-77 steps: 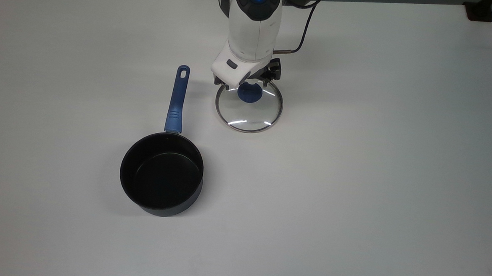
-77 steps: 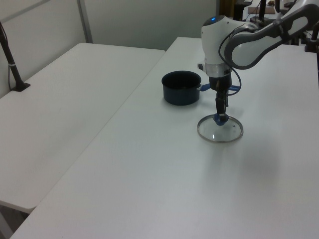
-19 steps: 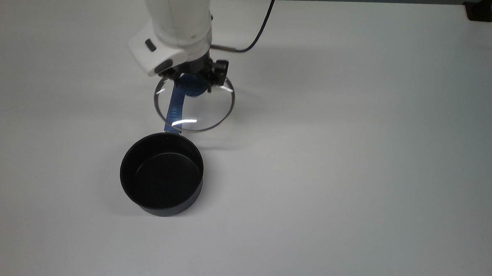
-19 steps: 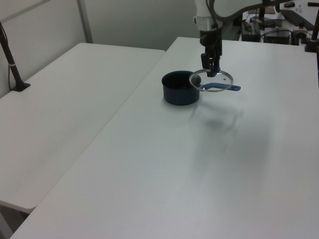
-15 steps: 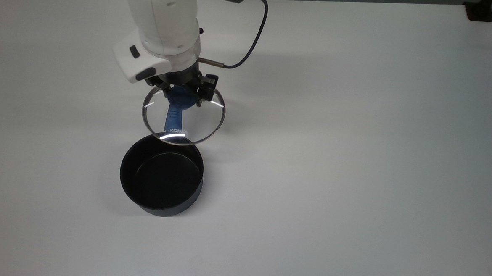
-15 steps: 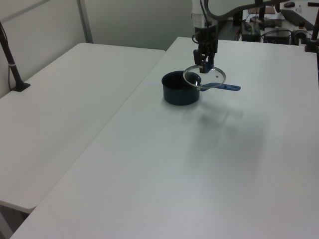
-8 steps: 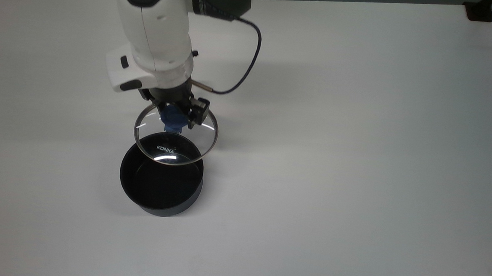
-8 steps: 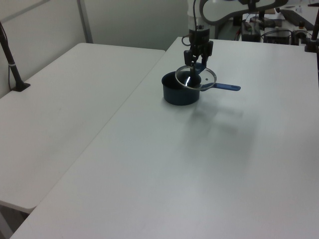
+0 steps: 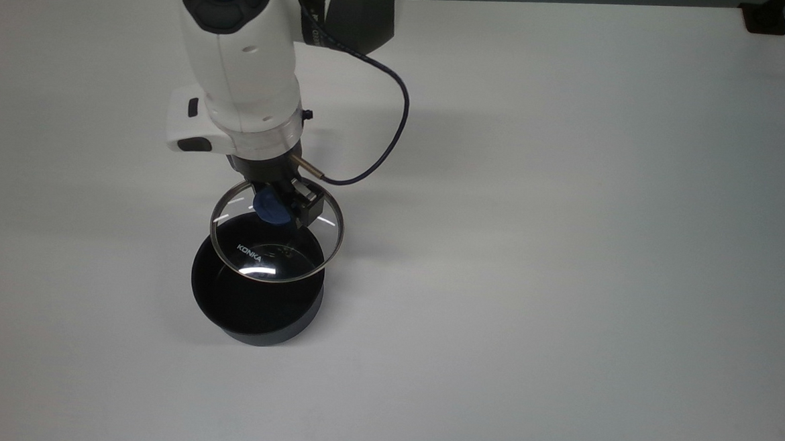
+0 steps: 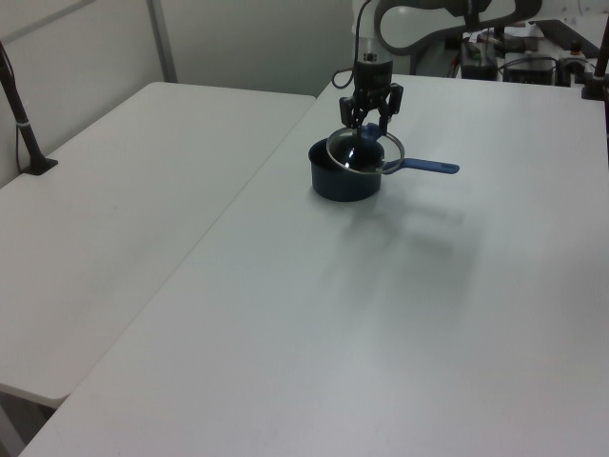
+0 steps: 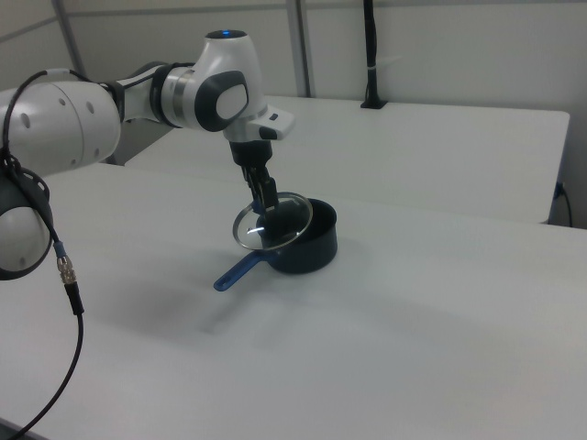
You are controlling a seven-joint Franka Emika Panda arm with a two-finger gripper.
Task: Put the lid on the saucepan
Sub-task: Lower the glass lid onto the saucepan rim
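Glass catches the light near the middle-left of the top view, where I have the lid (image 9: pixel 276 241) off the desk (image 9: pixel 565 256); its steel rim overlaps the upper part of the saucepan (image 9: pixel 257 293) in that frame, and the white "KONKA" lettering reads against the black interior; the gripper (image 9: pixel 279 204) is clamped on the blue knob (image 9: pixel 269 205) at the lid's upper edge in the top view; the lid hangs tilted rather than level, which I see best in the right view, where it (image 11: pixel 271 223) leans against the near side of the pan's mouth (image 11: pixel 305 240), though I cannot tell whether rim touches rim; the blue handle (image 11: pixel 240 269) runs down and to the left in the right view, and to the right (image 10: pixel 430 167) in the left view; in the left view the gripper (image 10: pixel 370 107) sits in the upper centre, straight above the saucepan (image 10: pixel 346 177), with the lid (image 10: pixel 362 149) slanted across the pan's opening; a dark cable (image 9: pixel 383 139) loops from the arm (image 9: pixel 243 58) over the white desk at the top view's upper centre.
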